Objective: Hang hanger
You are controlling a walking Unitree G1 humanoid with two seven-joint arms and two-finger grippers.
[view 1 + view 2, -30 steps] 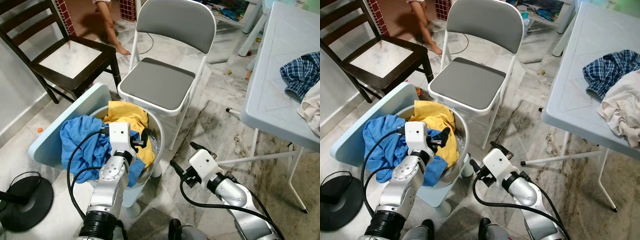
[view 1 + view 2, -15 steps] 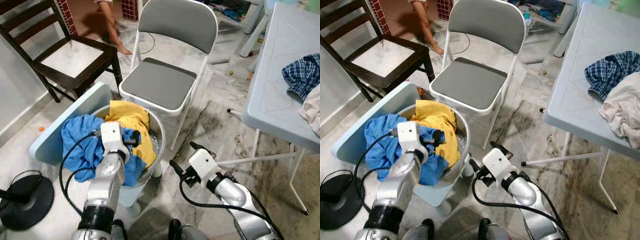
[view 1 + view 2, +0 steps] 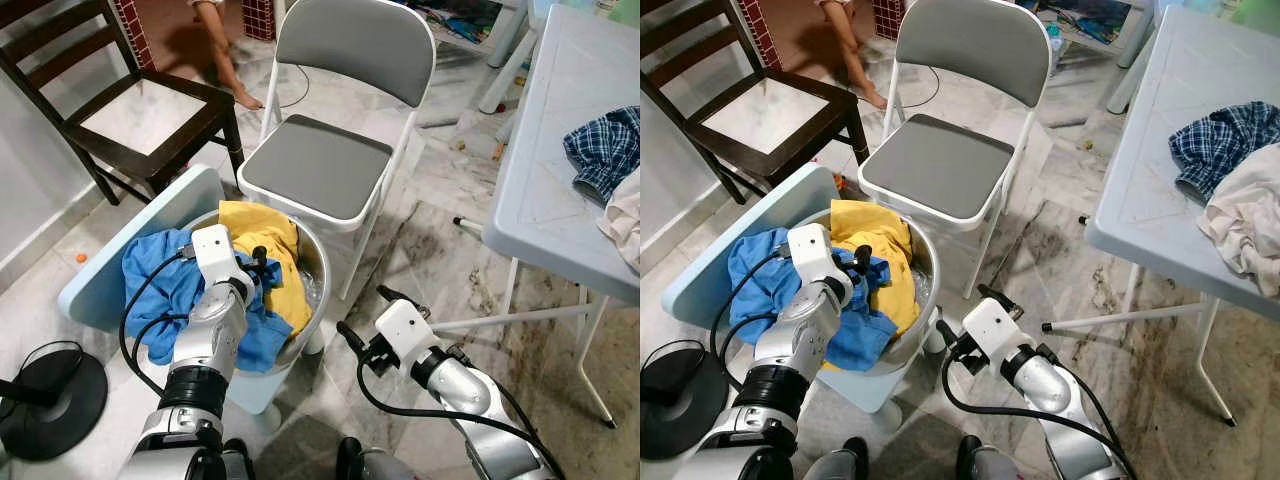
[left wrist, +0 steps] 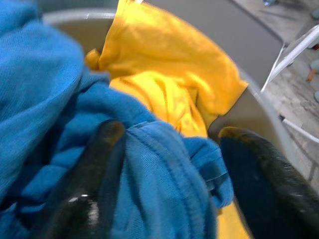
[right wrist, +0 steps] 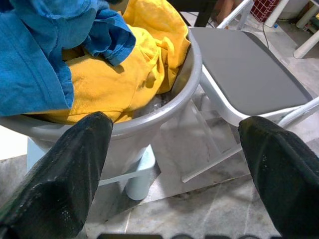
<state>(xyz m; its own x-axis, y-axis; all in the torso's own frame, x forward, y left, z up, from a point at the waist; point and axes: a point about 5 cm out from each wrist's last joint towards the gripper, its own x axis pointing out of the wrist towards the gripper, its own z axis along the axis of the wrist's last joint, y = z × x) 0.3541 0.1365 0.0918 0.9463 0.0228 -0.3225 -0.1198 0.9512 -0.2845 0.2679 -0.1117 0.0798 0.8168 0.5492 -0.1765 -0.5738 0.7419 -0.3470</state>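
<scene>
Two garments fill a grey basin (image 3: 318,262) that sits on a pale blue stool (image 3: 110,262): a blue cloth (image 3: 160,290) draped over the near-left rim and a yellow cloth (image 3: 268,240) heaped toward the far side; the left gripper (image 3: 262,262) is down on this pile, its black fingers (image 4: 94,169) spread wide with a fold of the blue cloth bunched between them, pressing in but not closed on it; the yellow cloth lies just past the fingertips against the basin wall; the right gripper (image 3: 366,322) hangs low over the marble floor (image 3: 420,230) beside the basin, well apart from the laundry, fingers (image 5: 65,174) set wide with nothing between them, aimed at the basin side and the stool leg; no hanger can be made out, so its place cannot be told; just behind the basin stands a white folding chair (image 3: 325,160) with grey seat and back; a dark wooden chair (image 3: 130,110) to its left; a person's bare leg (image 3: 222,50) at the far edge near a red tiled wall; a light blue plastic table (image 3: 550,190) on the robot's right carrying a plaid shirt (image 3: 603,150) and a pale cloth (image 3: 1250,225) touching it; a black round base (image 3: 45,405) with a cable rests on the floor at near left.
</scene>
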